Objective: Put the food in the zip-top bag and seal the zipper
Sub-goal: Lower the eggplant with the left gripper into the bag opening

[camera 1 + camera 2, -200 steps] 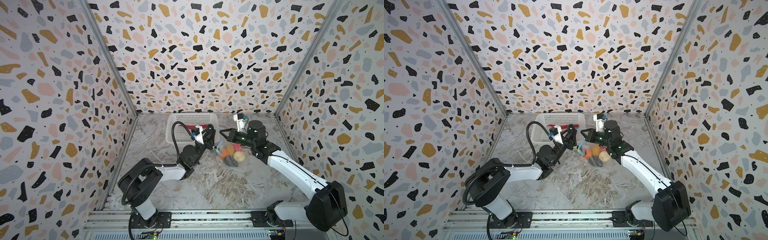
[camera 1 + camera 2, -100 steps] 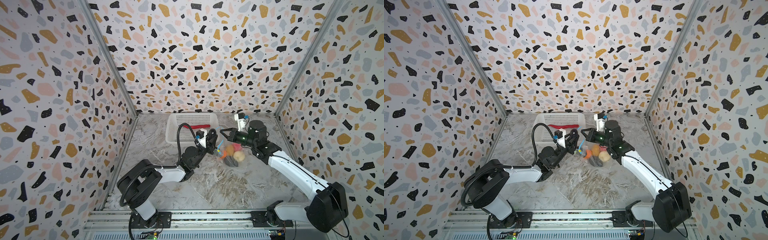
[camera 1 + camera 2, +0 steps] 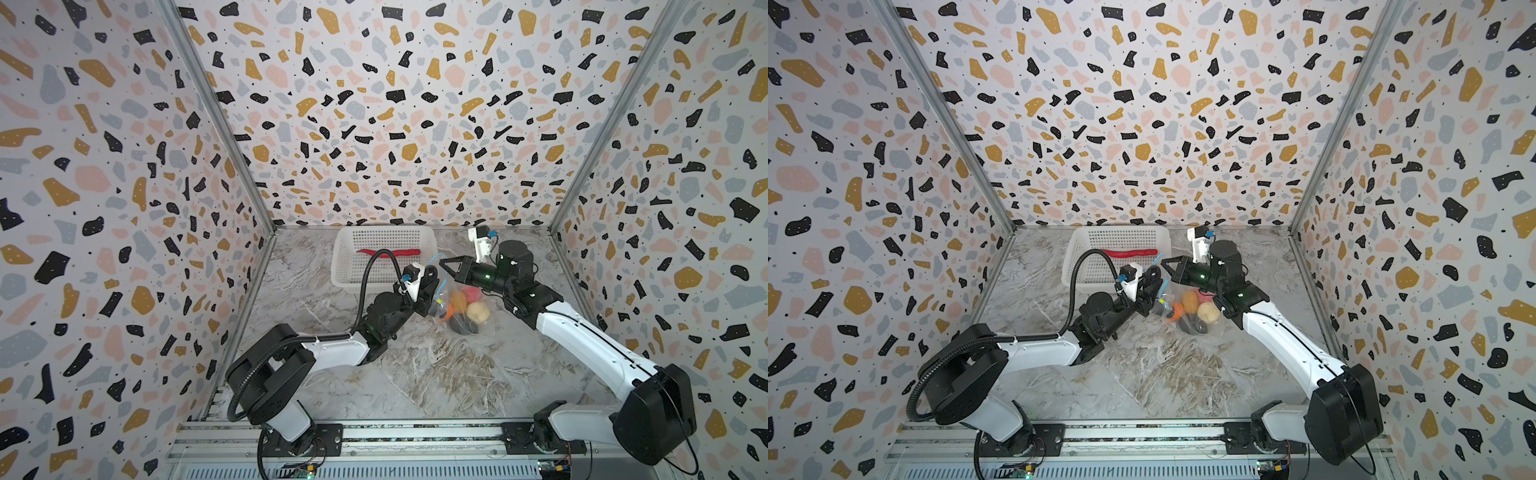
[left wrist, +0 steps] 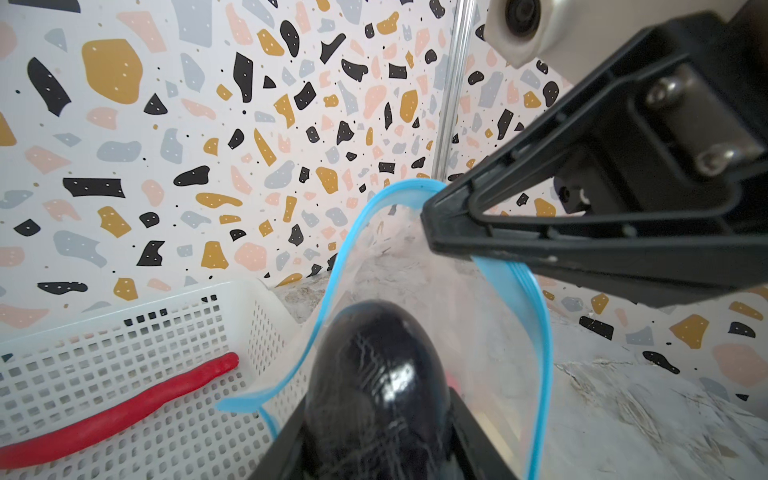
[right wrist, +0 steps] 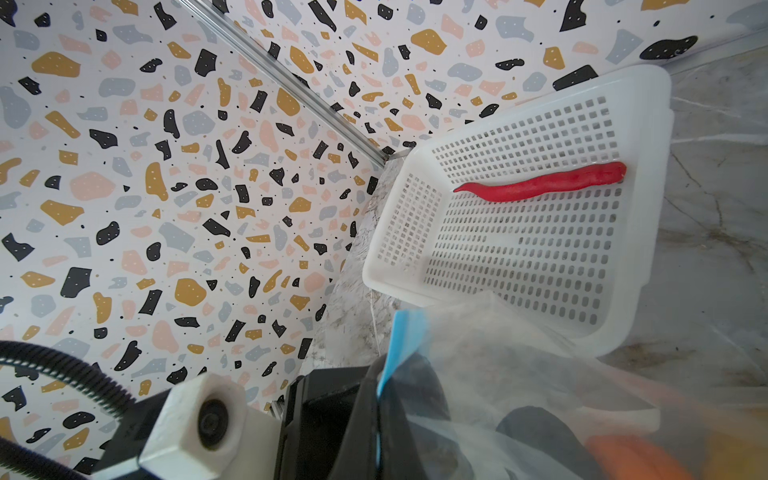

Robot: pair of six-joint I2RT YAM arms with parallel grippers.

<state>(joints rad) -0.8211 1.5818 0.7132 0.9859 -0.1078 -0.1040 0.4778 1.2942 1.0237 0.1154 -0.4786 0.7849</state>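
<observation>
So the right gripper [image 4: 430, 226] is pinched shut on the zipper [image 4: 332, 266], holding the mouth of the zip-top bag [image 4: 469, 332] open. The left gripper [image 3: 434, 305] has the dark eggplant [image 4: 374, 374] between its jaws in that opening. It looks clamped, but it's too close-up to swear. I'd push deeper before letting go, clear of the strip. The chili [image 5: 540, 183] sits in the basket [image 5: 623, 104].

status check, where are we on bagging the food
Right gripper shut on zipper, holding zip-top bag mouth open. Left gripper holds eggplant inside the mouth. Chili not bagged, lying in basket. No obstruction seen.
</observation>
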